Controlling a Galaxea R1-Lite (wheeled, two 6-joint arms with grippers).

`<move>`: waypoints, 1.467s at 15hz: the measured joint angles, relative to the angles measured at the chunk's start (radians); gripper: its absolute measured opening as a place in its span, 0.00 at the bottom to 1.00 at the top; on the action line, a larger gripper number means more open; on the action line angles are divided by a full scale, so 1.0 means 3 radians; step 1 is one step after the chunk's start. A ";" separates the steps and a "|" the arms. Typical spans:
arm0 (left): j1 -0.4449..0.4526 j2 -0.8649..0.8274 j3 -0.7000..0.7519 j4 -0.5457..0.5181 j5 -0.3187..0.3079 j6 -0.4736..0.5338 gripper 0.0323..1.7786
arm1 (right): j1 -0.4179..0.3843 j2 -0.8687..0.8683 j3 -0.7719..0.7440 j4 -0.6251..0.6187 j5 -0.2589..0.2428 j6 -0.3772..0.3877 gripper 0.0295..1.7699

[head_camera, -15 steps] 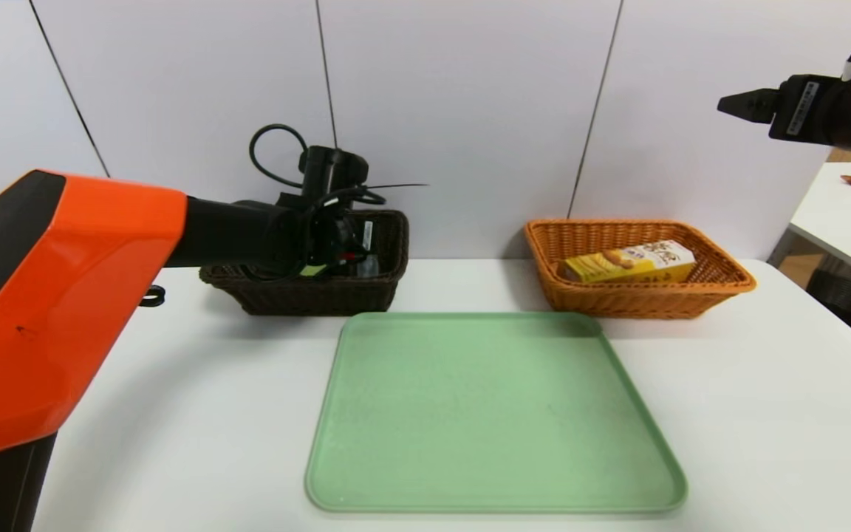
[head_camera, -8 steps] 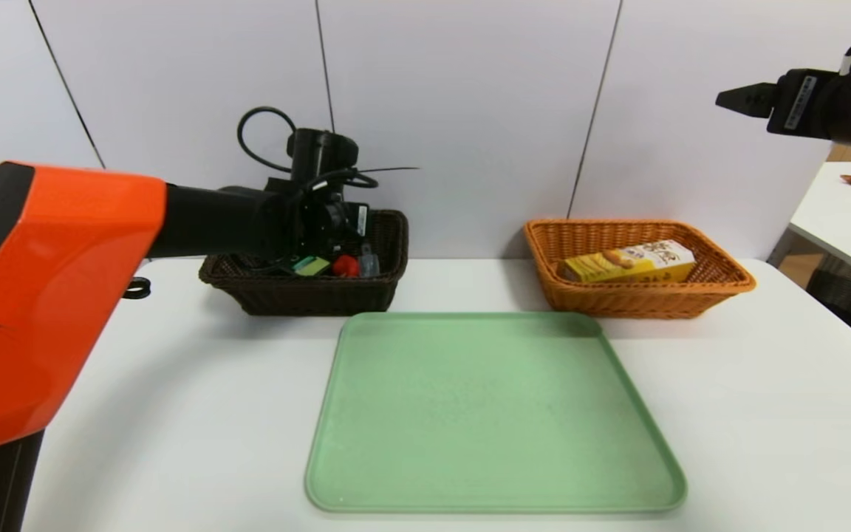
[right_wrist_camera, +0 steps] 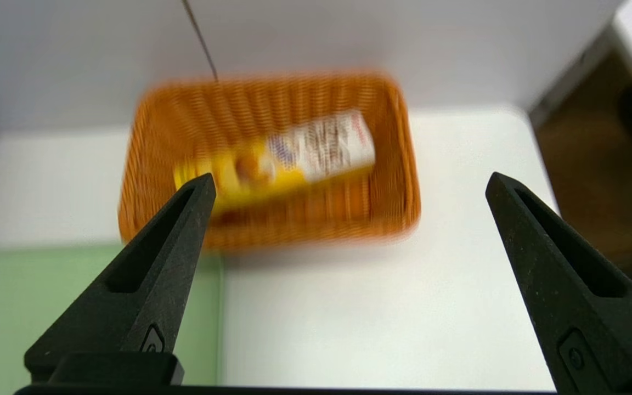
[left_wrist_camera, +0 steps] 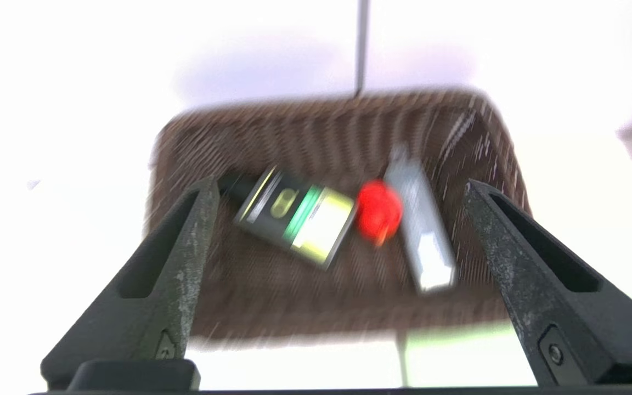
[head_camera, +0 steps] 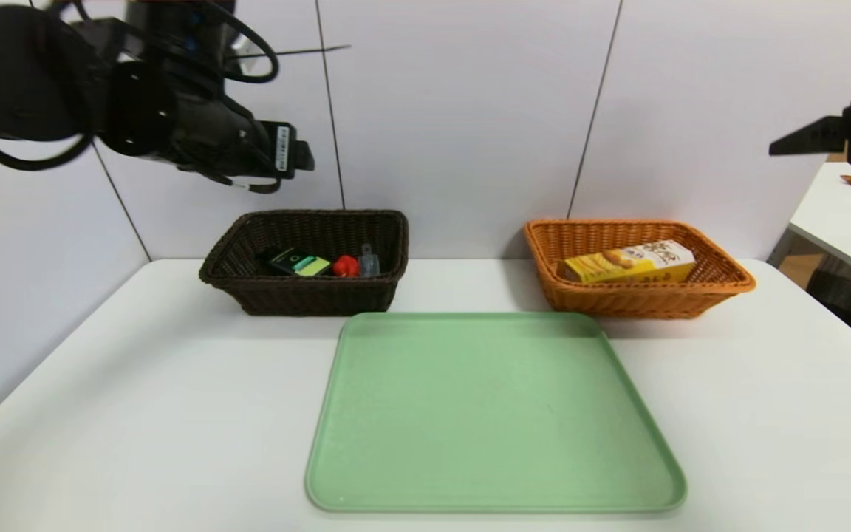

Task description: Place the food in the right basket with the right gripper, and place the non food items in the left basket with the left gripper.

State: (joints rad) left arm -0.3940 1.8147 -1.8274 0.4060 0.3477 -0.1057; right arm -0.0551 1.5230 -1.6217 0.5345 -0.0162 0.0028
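The black box (head_camera: pixel 298 262) lies in the dark basket (head_camera: pixel 315 292), left of centre in the head view, its long axis running slantwise across the floor of it, the red thing (head_camera: pixel 346 266) just beside its bright end, and the clear thing (head_camera: pixel 370 262) next along. Up above them, in the upper left of the frame, hangs the left gripper (left_wrist_camera: pixel 338 189), jaws spread wide, nothing between them, and it's well clear of the basket rim! From that gripper, the box is down below, and this is plainly the nearer arm.

Over on the right of the frame, the yellow box (head_camera: pixel 629 262) sits in the orange basket (head_camera: pixel 640 301), its long axis mostly side to side with a slight slant. The right gripper (right_wrist_camera: pixel 351 181) is out at the right edge, higher than that basket, wide open and empty too; the yellow box is below it and toward the middle of the frame.

And the green tray (head_camera: pixel 496 414) on the desk (head_camera: pixel 137 414) is bare! Looks like the sorting's done, I'd say; the coming move should simply carry the left gripper farther from its basket.
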 joint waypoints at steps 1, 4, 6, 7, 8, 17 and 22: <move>0.0050 -0.0188 0.0067 0.0131 -0.0003 -0.0021 0.90 | -0.0025 -0.0115 0.0079 0.0313 0.0028 -0.0009 0.96; 0.0347 -0.0791 0.0481 0.0218 0.0004 -0.0048 0.92 | -0.0016 -0.0603 0.0509 0.0562 0.0095 -0.0015 0.96; 0.0619 -0.1240 0.0880 0.0218 0.0005 -0.0050 0.93 | 0.0077 -0.1025 0.0891 0.0562 0.0134 -0.0009 0.96; 0.0733 -0.1470 0.1091 0.0215 0.0005 -0.0050 0.93 | 0.0143 -0.1277 0.1119 0.0553 0.0135 -0.0003 0.96; 0.0821 -0.1710 0.1305 0.0213 0.0006 -0.0048 0.93 | 0.0194 -0.1518 0.1341 0.0518 0.0128 0.0003 0.96; 0.1069 -0.4040 0.3101 0.0268 0.0001 0.0270 0.95 | 0.0206 -0.3782 0.2956 0.0173 -0.0150 -0.0057 0.96; 0.1109 -0.4950 0.3726 0.0220 -0.0101 0.0289 0.95 | 0.0165 -0.4726 0.3408 0.0059 -0.0138 -0.0443 0.96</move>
State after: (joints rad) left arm -0.0615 0.3296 -0.7096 0.4719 0.3174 -0.0191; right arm -0.0057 0.1053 -0.5994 0.5521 -0.0577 -0.1302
